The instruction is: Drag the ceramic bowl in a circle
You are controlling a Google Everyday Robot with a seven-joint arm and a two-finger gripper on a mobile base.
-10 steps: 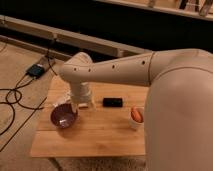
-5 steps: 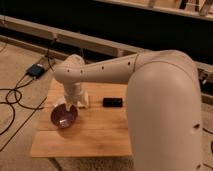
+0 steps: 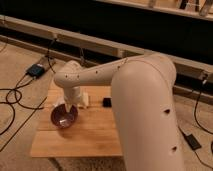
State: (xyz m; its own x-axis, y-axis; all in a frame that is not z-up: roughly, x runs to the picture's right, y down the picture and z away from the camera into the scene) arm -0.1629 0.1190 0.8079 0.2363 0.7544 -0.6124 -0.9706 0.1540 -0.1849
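Reaching gripper down over far rim of bowl, holding fingers spread apart. Resting bowl on left part of wooden surface: round, shallow, glossy dark maroon, lighter inside, interior partly hidden by gripper. Lying right of bowl, apart: small black item.

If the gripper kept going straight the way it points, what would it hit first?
Probably the bowl: the gripper points down at its far side, right above or already touching it; depth is unclear.
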